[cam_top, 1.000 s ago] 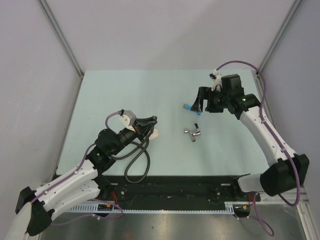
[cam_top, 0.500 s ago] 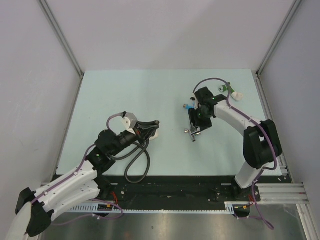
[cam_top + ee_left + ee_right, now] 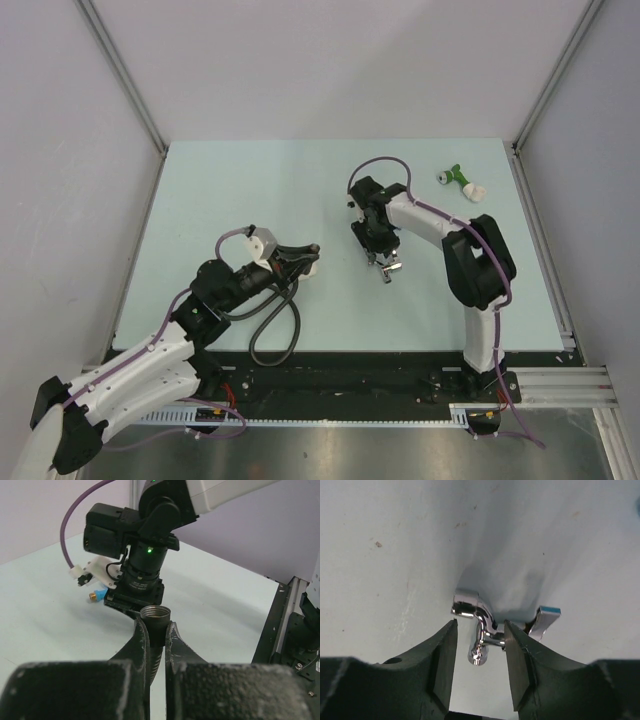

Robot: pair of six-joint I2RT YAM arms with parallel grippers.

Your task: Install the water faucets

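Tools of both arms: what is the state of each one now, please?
Left tool: closed, holding the threaded hose end.
Right tool: open, its fingers on either side of the water faucet, not gripping.

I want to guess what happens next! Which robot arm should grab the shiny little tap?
The right arm, probably. The right gripper is open with a finger on each side of the tap. The left gripper is shut on the hose end, away from the tap.
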